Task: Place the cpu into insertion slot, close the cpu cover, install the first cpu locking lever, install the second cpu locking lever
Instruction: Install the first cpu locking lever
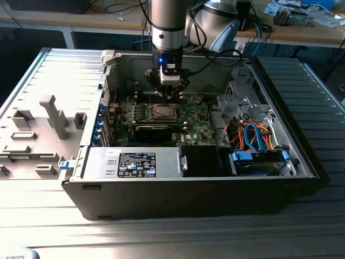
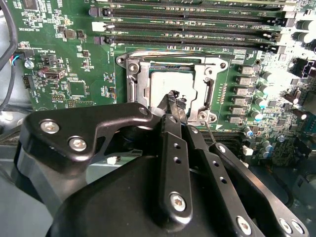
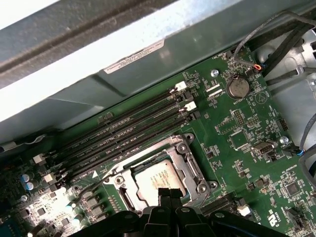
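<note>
The cpu (image 2: 160, 84) lies flat in the insertion slot (image 1: 160, 112) on the green board, its silver top showing (image 3: 154, 178). The cpu cover (image 2: 210, 74) is a silver frame lying down around the chip (image 3: 186, 165). My gripper (image 2: 174, 100) is shut, its black fingertips close together just over the chip's near edge (image 3: 169, 193). A thin wire locking lever (image 2: 211, 133) runs along one side of the socket beside my fingers. Another lever (image 3: 96, 183) sticks out at the opposite side. In the exterior view the gripper (image 1: 167, 93) hangs just behind the socket.
Long black memory slots (image 3: 123, 131) run beside the socket. A black card (image 1: 153, 129) stands in front of it in the exterior view. Case walls (image 1: 94, 116), a drive cage with coloured cables (image 1: 253, 135) and a power supply (image 1: 135, 164) surround the board.
</note>
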`<state>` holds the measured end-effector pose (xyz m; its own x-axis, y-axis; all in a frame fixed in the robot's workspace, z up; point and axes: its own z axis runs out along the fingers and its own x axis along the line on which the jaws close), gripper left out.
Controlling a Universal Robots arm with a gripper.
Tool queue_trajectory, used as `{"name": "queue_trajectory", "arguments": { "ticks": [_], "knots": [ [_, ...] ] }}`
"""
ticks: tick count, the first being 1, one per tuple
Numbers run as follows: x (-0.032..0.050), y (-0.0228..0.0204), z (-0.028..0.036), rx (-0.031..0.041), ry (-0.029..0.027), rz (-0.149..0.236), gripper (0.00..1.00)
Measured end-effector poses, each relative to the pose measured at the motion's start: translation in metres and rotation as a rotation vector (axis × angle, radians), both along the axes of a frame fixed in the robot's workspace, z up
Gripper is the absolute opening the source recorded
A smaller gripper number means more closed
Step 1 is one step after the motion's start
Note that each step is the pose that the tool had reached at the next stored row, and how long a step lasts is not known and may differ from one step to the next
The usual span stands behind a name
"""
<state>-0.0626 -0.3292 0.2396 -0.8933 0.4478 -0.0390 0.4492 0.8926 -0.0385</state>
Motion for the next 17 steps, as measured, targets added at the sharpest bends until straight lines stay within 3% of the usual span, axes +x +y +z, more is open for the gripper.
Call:
{"name": "queue_trajectory", "arguments": {
  "ticks": [3, 17],
  "knots": [
    [0.0, 0.0, 0.0, 0.0, 0.0, 0.026, 0.11],
    [0.0, 0.0, 0.0, 0.0, 0.0, 0.069, 0.11]
  ]
}}
